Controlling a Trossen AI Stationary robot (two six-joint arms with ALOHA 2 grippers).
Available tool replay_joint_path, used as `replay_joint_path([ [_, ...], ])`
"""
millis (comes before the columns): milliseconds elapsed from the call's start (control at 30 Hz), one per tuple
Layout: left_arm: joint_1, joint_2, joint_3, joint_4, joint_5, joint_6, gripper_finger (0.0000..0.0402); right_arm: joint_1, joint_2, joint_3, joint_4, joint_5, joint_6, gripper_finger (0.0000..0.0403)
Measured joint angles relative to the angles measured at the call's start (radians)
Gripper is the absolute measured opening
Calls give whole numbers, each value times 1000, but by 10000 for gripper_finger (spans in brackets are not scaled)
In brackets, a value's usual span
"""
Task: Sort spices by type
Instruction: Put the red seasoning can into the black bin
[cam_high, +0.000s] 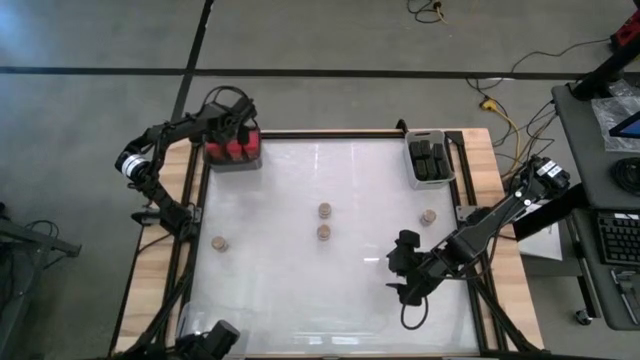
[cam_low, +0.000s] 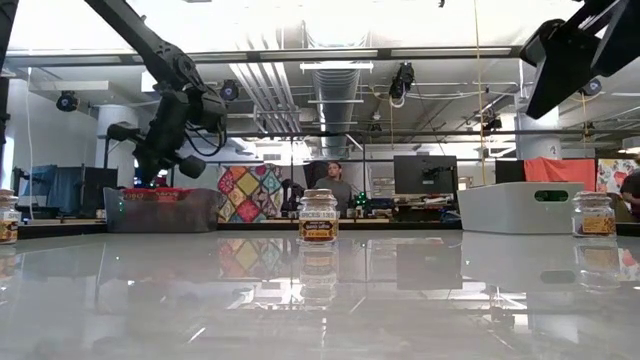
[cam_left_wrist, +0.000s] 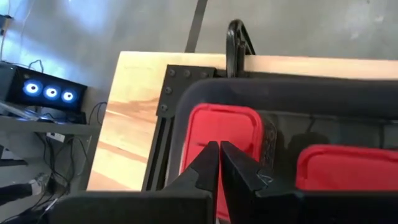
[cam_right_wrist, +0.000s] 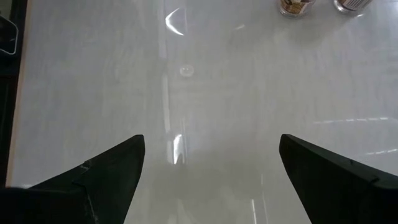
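Note:
My left gripper (cam_high: 238, 133) hangs shut over the dark bin (cam_high: 258, 162) at the far left corner. Its tips (cam_left_wrist: 219, 149) are just above a red spice container (cam_left_wrist: 227, 124), and a second red one (cam_left_wrist: 348, 168) lies beside it. From table height the gripper (cam_low: 150, 172) shows clear above the bin (cam_low: 160, 210). My right gripper (cam_high: 402, 278) hovers open over bare table at the near right (cam_right_wrist: 211, 140). Several round tan-topped jars stand upright on the table (cam_high: 325, 210) (cam_high: 323, 232) (cam_high: 219, 243) (cam_high: 428, 216).
A light grey bin (cam_high: 412, 168) holding black spice containers (cam_high: 430, 160) stands at the far right corner. The glossy white tabletop (cam_high: 300, 290) has a dark frame and wooden border around it. Two jars (cam_right_wrist: 292, 6) (cam_right_wrist: 351, 5) stand ahead of my right gripper.

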Motion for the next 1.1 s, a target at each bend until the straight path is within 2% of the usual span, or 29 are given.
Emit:
replay_joint_path([
  [600,-8,0,-2,-57,57,-8,0,16,0,0,7,1,4,364],
  [867,-8,11,-8,-9,-25,-26,0,15,0,0,2,10,25,364],
  [1100,-14,54,-5,-44,-45,-3,0,16,0,-1,-1,19,18,364],
])
